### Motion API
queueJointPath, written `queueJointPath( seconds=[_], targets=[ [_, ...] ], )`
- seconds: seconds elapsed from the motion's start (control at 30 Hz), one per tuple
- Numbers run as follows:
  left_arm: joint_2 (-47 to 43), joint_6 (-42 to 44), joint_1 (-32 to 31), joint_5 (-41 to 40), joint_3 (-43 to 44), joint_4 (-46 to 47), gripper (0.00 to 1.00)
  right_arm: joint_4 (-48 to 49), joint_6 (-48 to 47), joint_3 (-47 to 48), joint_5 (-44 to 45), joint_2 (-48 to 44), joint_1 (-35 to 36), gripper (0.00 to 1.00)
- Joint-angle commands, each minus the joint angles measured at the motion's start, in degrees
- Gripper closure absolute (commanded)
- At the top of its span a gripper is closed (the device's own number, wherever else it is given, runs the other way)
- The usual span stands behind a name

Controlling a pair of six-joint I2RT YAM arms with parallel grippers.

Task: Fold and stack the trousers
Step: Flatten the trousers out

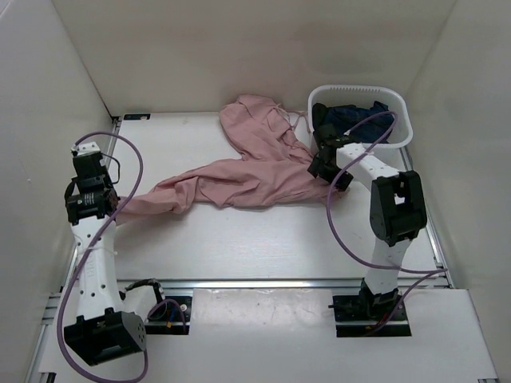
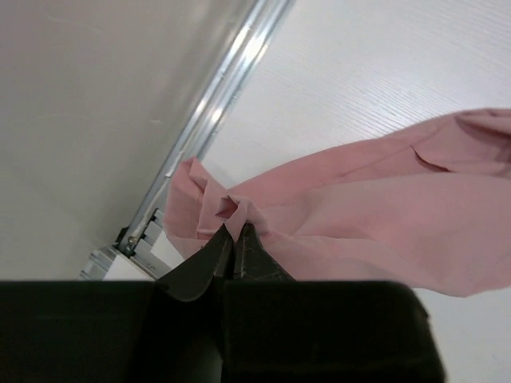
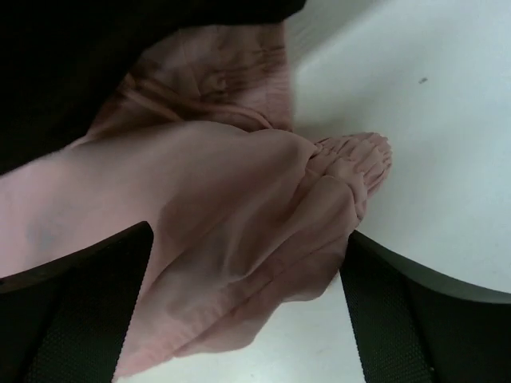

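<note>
The dusty-pink trousers (image 1: 247,171) lie crumpled across the table, one leg stretched out to the left. My left gripper (image 1: 118,206) is shut on the end of that leg, and in the left wrist view a pinch of pink cloth (image 2: 231,209) sticks out between the closed tips of the left gripper (image 2: 235,229). My right gripper (image 1: 321,170) stands wide open over the right end of the trousers (image 3: 239,215), beside the gathered waistband (image 3: 351,155). Its two black fingers (image 3: 80,295) sit on either side of the fabric, without pinching it.
A white basket (image 1: 403,120) at the back right holds a dark navy garment (image 1: 355,116), close behind my right wrist. Enclosure walls stand on the left, back and right. A metal rail (image 2: 215,104) runs along the table's left edge.
</note>
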Motion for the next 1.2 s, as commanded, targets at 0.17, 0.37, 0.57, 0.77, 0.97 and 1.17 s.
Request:
queueJointPath(
  seconds=[0.17, 0.37, 0.57, 0.77, 0.97, 1.17],
  targets=[
    [-2.4, 0.0, 0.2, -10.0, -0.9, 8.0, 0.86, -1.3, 5.4, -4.1, 5.9, -1.0, 0.2, 1.00],
    [3.4, 0.0, 10.9, -3.9, 4.0, 14.4, 0.86, -8.2, 2.4, -6.3, 15.2, -16.8, -1.7, 1.00],
    [10.1, 0.0, 20.7, 5.8, 8.5, 14.3, 0.86, -9.1, -8.3, -10.3, 10.5, -35.4, -13.4, 1.00],
    [7.7, 0.0, 20.7, 8.0, 1.5, 11.1, 0.86, -17.2, -9.2, -13.2, 9.2, -38.1, -13.4, 1.00],
    [3.4, 0.0, 20.7, 9.0, -11.5, 6.3, 0.86, -14.3, -4.2, -26.1, 1.2, -40.4, -15.0, 1.00],
    [13.2, 0.0, 20.7, 12.6, -6.4, 5.6, 0.86, -13.0, -7.6, -12.7, 2.8, -35.3, -16.7, 1.00]
  ],
)
